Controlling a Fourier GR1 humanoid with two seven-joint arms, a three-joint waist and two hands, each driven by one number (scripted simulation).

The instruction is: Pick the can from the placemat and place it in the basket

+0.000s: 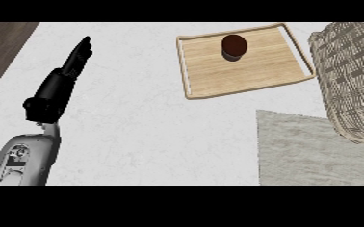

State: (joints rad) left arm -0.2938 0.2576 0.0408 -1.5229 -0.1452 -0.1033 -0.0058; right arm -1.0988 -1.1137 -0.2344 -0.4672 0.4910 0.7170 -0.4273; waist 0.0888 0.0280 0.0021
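A dark brown cupcake-like thing sits on a wooden tray (213, 77) at the upper middle of the head view. A grey placemat (305, 149) lies at the lower right with nothing on it. The woven basket (344, 77) sits at the right edge, just right of the tray. My left hand (74, 60) is at the upper left, fingers straight and pointing away from me, far from the cupcake-like thing and holding nothing. My right hand does not show.
The white marbled counter (142, 115) spreads between my left arm and the tray. A dark wooden strip (14, 38) runs along the counter's far left corner.
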